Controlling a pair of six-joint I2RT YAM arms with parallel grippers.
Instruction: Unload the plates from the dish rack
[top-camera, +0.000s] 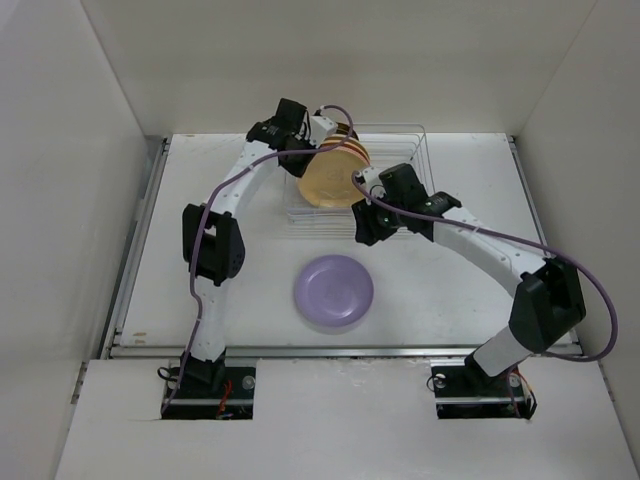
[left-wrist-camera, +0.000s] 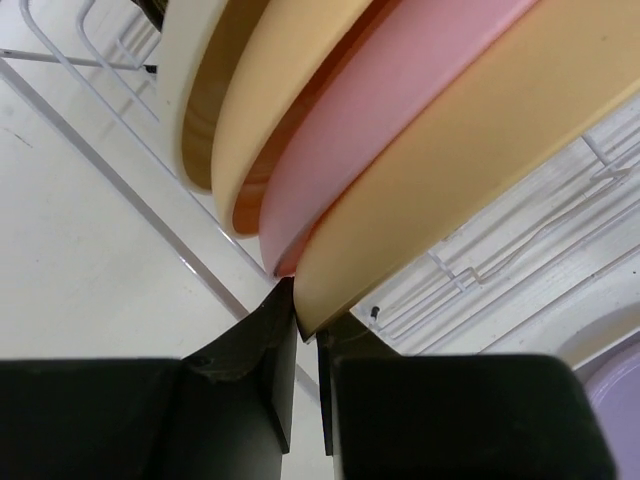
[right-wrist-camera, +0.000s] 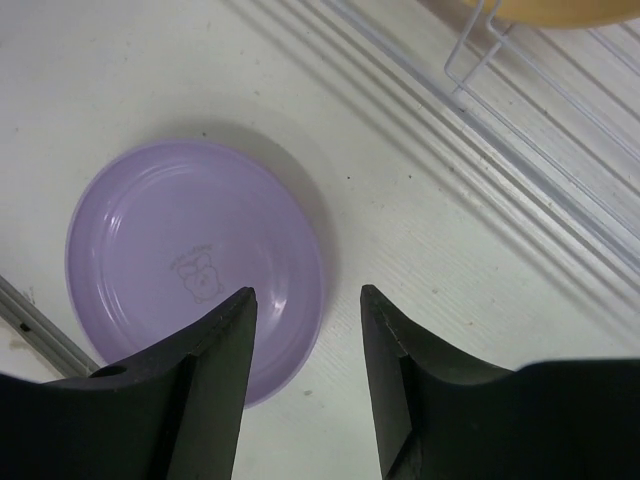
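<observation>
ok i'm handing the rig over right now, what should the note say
left fingers: shut on the rim of the front yellow-orange plate, which stands in the dish rack.
right fingers: open, holding nothing.
done: lavender plate lies flat on the table, out of the rack.
left: the gripped plate, the pink plate and others behind it.

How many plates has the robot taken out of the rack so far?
One looks done: the lavender plate lies flat on the table, near the open, empty right end effector. In hand: the left end effector pinches the rim of the front yellow-orange plate, not yet out of the dish rack. Left: the pink plate and more behind it.
</observation>
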